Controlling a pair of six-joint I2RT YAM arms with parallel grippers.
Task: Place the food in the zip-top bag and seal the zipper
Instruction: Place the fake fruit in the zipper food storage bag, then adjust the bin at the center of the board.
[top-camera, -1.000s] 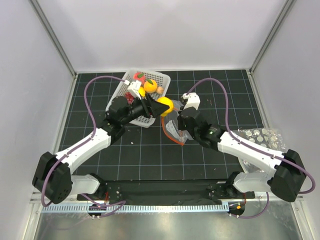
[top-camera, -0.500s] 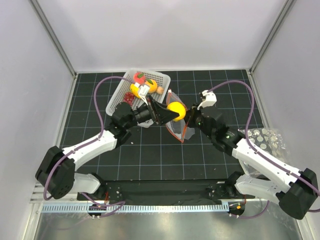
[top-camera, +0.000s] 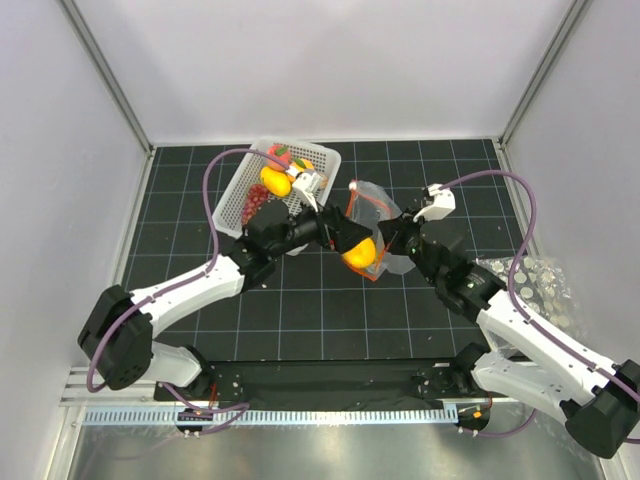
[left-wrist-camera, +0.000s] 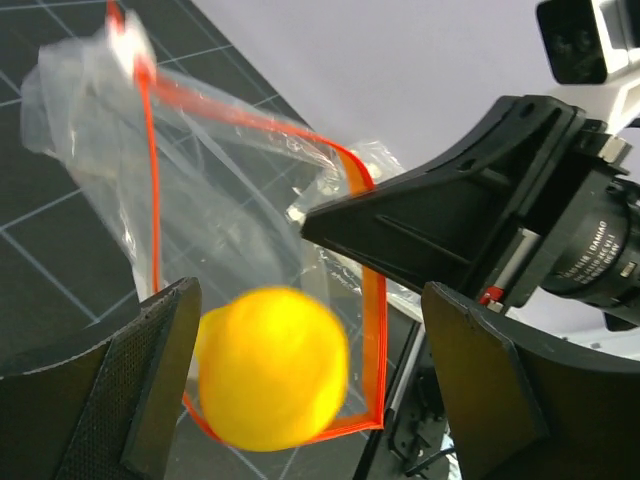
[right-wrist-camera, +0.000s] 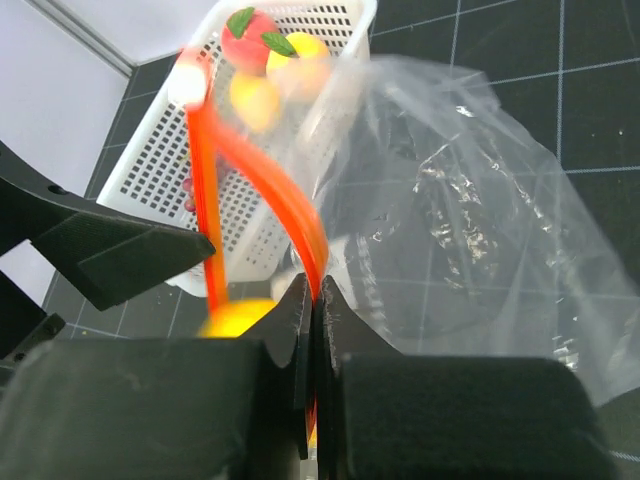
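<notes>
My left end effector (top-camera: 343, 233) has its jaws spread wide. The yellow pear (left-wrist-camera: 272, 367) is between them, blurred, close to one finger (left-wrist-camera: 120, 400) with a clear gap to the other, so nothing is gripped. Just ahead of my left fingertips the zipper (left-wrist-camera: 152, 180) runs as a thin red-orange loop framing the open mouth of the zip-top bag (left-wrist-camera: 215, 215). The pear lies at the loop's nearest corner, but I cannot tell whether it has passed the strip.

My right end effector (right-wrist-camera: 312, 300) is closed, pinching the zipper between its fingers and holding the bag up off the worktop (top-camera: 450, 180). Room is tight here, as the two end effectors nearly meet at the mouth. The bag is clear and crinkled, billowing away beyond my right fingertips.

Behind my left end effector stands the white basket (top-camera: 322, 156), holding a pink-red peach (top-camera: 278, 154), a yellow-orange piece (top-camera: 275, 182) and dark red grapes (top-camera: 255, 198). The gridded worktop is bare on the near side of both end effectors.
</notes>
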